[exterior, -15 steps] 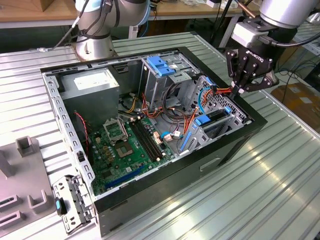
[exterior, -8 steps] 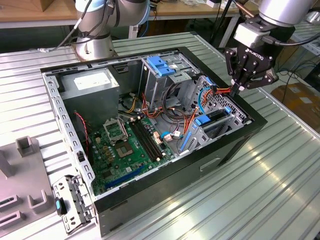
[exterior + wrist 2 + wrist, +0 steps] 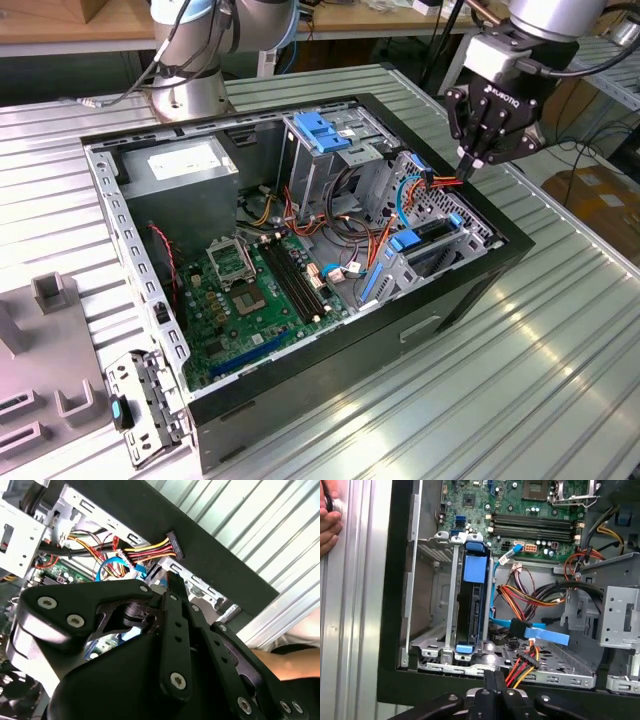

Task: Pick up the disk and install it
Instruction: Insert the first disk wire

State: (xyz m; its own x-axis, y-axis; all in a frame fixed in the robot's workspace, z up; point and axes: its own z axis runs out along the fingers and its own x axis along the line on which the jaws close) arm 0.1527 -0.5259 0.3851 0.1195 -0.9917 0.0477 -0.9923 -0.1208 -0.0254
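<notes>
Blue-railed disk [image 3: 471, 605]: one, seated in cage | gripper [image 3: 468, 166]: one, jaws closed

This is a robotics lab or electronics workshop. An opened desktop computer case [image 3: 300, 260] lies on its side on a ribbed aluminium worktable [image 3: 520, 380], its motherboard [image 3: 255, 290], power supply [image 3: 180, 165] and drive cage [image 3: 330, 150] exposed (the side panel is off). A grey industrial arm base [image 3: 190, 60] is bolted at the table's far edge. Grey fixture blocks [image 3: 50, 350] sit on the table towards the exterior view's left. Behind run wooden benches [image 3: 100, 20] with cables, and what may be cardboard boxes [image 3: 590, 190] stand on the floor at the exterior view's right.
</notes>
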